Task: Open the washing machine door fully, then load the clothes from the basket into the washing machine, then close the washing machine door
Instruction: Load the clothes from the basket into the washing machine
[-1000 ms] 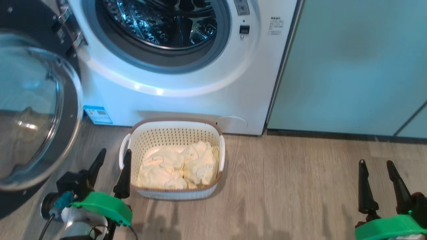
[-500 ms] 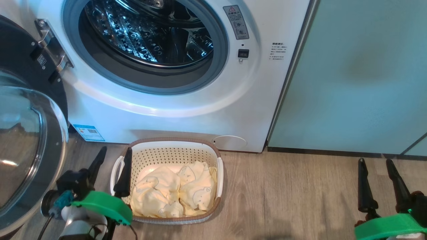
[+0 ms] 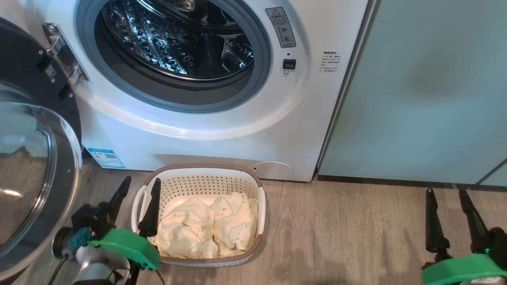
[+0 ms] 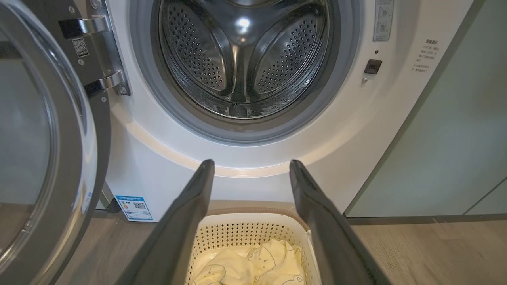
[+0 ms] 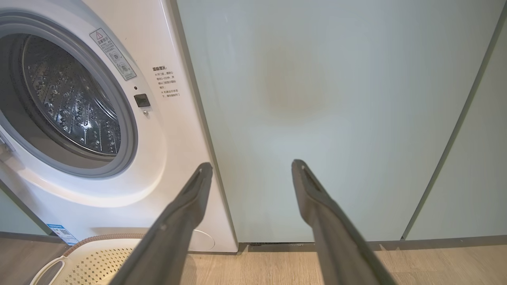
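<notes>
1. The whole robot has rolled forward towards the washer over the last second. More of the drum (image 3: pixel 178 35) shows and the basket (image 3: pixel 206 167) sits lower in view, but the things themselves have not moved.
2. The left tool (image 3: pixel 141 180) has edged slightly towards the basket. Its fingers stand apart and hold nothing, and one finger now overlaps the basket's left handle in the head view.
3. The right tool (image 3: pixel 446 192) has only moved along with the body, low over the floor (image 3: pixel 336 229) and facing the cabinet (image 3: pixel 427 91). It is spread, empty and well apart from the basket.
4. The door (image 3: pixel 39 158) hangs wide at the left and the drum is bare, so the opening step looks done.
5. The clothes (image 3: pixel 206 225) lie heaped in the basket, on the floor just before the washer (image 3: pixel 222 130). None are loaded.
6. Loading seems about to begin, and the left tool looks best placed to dip onto the cloth.
</notes>
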You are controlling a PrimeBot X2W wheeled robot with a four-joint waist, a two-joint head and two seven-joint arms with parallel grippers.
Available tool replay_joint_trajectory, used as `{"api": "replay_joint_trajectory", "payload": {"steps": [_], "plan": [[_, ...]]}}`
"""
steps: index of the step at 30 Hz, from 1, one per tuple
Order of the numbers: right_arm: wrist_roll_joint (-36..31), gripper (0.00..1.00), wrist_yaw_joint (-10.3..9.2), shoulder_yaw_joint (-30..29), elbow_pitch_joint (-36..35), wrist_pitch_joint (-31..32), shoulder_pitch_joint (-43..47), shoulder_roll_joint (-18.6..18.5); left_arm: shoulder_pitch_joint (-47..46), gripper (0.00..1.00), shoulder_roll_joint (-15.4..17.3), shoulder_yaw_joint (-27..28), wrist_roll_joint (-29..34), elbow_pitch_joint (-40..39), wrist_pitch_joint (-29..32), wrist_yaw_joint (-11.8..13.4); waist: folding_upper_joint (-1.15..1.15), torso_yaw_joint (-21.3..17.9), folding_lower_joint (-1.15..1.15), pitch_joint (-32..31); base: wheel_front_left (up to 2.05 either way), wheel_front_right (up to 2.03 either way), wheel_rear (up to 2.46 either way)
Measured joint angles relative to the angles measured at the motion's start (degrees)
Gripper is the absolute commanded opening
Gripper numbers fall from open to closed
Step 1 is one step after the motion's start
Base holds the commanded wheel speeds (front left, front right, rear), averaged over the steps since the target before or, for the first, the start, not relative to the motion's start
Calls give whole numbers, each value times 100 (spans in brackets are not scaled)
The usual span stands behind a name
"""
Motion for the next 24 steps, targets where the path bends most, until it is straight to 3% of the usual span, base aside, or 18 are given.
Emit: {"api": "replay_joint_trajectory", "payload": {"steps": [15,24], "plan": [[-2,100,0,32,-11,0,-3,0,-336,100,-33,-539,-41,396,24,-60,0,-82,0,125,0,0,0],[0,100,0,78,-133,0,-264,0,-1168,100,-193,-1267,-326,1539,118,-159,0,-224,1,574,0,0,0]]}}
